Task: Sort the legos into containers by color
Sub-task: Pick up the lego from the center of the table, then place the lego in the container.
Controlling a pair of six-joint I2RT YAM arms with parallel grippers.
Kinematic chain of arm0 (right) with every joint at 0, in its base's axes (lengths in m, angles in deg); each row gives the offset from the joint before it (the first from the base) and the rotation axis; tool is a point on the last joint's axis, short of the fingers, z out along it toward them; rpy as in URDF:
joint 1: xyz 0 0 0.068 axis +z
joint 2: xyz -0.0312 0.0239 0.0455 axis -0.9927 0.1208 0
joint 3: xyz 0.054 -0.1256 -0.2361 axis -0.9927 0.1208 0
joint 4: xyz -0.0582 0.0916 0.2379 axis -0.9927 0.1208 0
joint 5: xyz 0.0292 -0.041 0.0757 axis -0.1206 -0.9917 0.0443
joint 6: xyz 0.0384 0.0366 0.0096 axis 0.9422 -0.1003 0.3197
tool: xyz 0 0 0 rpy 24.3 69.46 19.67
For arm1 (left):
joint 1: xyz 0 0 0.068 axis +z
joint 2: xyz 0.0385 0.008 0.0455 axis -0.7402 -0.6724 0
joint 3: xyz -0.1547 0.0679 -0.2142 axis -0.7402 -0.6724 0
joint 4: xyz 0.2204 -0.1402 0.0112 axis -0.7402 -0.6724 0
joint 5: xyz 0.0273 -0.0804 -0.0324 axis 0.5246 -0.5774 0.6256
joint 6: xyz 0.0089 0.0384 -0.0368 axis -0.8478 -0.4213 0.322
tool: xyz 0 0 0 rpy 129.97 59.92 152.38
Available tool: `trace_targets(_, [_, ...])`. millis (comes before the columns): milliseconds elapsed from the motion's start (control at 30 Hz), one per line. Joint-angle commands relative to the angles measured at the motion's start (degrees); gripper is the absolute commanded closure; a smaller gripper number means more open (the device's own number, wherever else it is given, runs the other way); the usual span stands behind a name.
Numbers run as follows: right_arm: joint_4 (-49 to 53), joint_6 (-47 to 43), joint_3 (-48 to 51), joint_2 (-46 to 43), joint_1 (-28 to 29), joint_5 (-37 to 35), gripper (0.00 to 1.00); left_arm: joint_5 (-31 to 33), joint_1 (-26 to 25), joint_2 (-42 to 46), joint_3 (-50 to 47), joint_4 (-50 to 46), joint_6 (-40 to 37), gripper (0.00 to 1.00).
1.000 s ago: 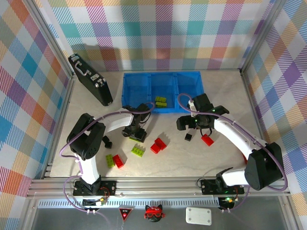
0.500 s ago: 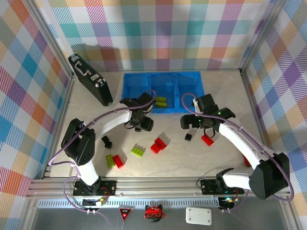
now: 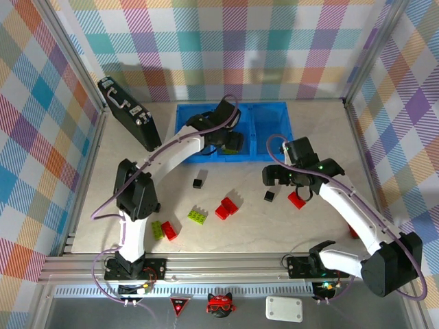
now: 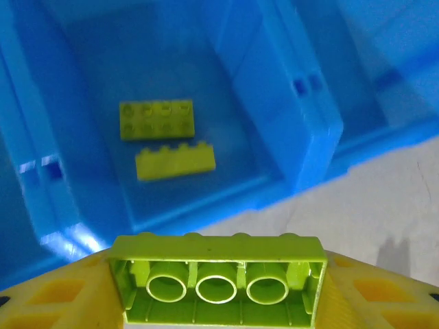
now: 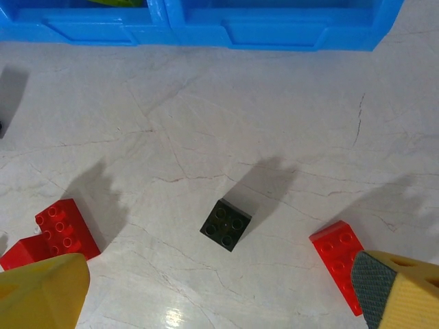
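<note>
Hazard — lime green plastic brick (image 4: 218,257), pinched in left gripper (image 4: 218,295), may be released short of blue plastic compartment (image 4: 171,62); right gripper (image 5: 219,291) spread.

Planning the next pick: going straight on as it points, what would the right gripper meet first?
Likely the small black brick on the table, roughly centred between its open fingers.

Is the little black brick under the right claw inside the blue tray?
No, the black brick lies on the bare table, well apart from the blue tray at the far edge.
</note>
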Motion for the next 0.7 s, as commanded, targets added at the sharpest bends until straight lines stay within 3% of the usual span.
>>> trace_targets(0, [1.41, 1.07, 0.98, -1.34, -0.14, -0.19, 0.01, 3.56, -0.71, -3.89, 5.48, 2.27, 0.27, 0.47])
trace_targets(333, [1.71, 2.04, 1.3, -2.67, -0.12, 0.68, 0.01, 14.76, -0.37, -15.37, 14.61, 9.18, -4.06, 0.47])
trace_targets(667, [1.85, 2.97, 2.14, -3.46, -0.14, 1.82, 0.01, 13.95, 3.12, -22.86, 17.02, 12.12, -3.13, 0.48])
